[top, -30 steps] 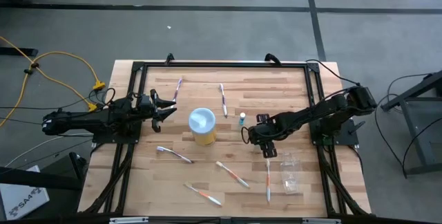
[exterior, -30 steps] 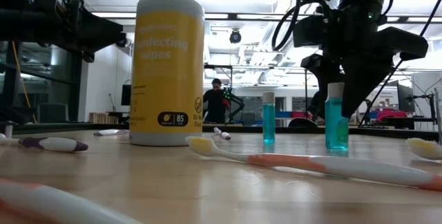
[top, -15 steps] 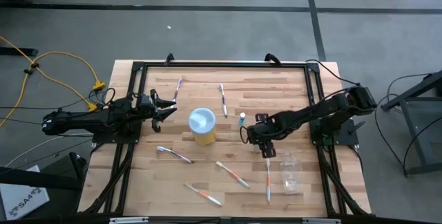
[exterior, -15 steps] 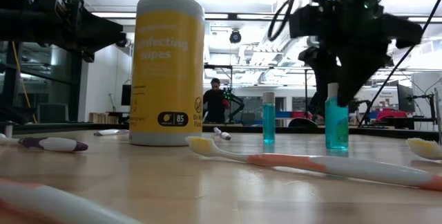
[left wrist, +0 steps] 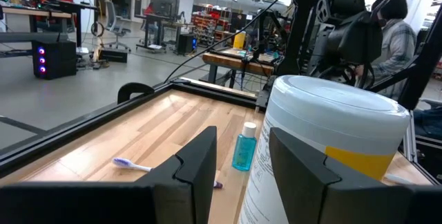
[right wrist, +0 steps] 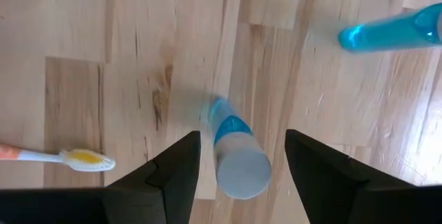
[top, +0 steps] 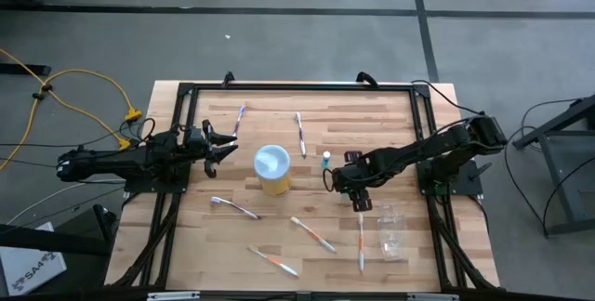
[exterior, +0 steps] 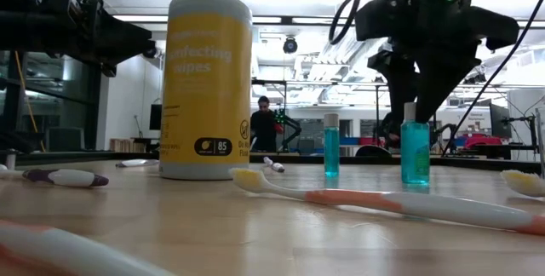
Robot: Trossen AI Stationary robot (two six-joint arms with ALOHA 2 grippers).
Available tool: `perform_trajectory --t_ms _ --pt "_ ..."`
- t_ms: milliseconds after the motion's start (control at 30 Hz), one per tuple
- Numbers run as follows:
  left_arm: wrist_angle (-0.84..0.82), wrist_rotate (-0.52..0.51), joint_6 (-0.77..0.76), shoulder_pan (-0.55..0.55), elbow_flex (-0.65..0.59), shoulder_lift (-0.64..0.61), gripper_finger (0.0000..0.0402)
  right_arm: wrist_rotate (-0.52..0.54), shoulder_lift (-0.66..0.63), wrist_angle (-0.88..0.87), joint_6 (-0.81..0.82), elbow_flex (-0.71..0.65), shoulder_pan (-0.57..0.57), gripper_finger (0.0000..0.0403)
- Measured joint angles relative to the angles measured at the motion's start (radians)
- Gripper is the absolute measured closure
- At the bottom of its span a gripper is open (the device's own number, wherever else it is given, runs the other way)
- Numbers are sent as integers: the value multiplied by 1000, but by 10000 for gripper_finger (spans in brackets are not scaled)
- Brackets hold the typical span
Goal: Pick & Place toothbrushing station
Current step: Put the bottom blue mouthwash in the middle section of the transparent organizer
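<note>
Spread wide, the right gripper (right wrist: 238, 172) hangs directly over a small teal bottle (right wrist: 233, 151) with a grey cap, one dark finger on either side of it and neither touching it; the bottle stands upright on the wooden table (top: 372, 124), with a second teal bottle (right wrist: 390, 30) a little way off and an orange-handled toothbrush (right wrist: 55, 156) lying nearby. Farther out, a clear plastic cup (top: 389, 231) lies near the table's right edge beside another orange toothbrush (top: 362, 241), and a yellow wipes canister (top: 272, 169) stands mid-table. At the table's left edge the left gripper (left wrist: 242, 162) waits, its fingers also apart (holding nothing), facing the canister.
</note>
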Motion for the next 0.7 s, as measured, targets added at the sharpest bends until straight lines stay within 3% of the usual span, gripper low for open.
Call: perform_trajectory --t_ms 700 --pt "0 0 0 0 0 0 271 -32 36 27 -3 -10 -8 199"
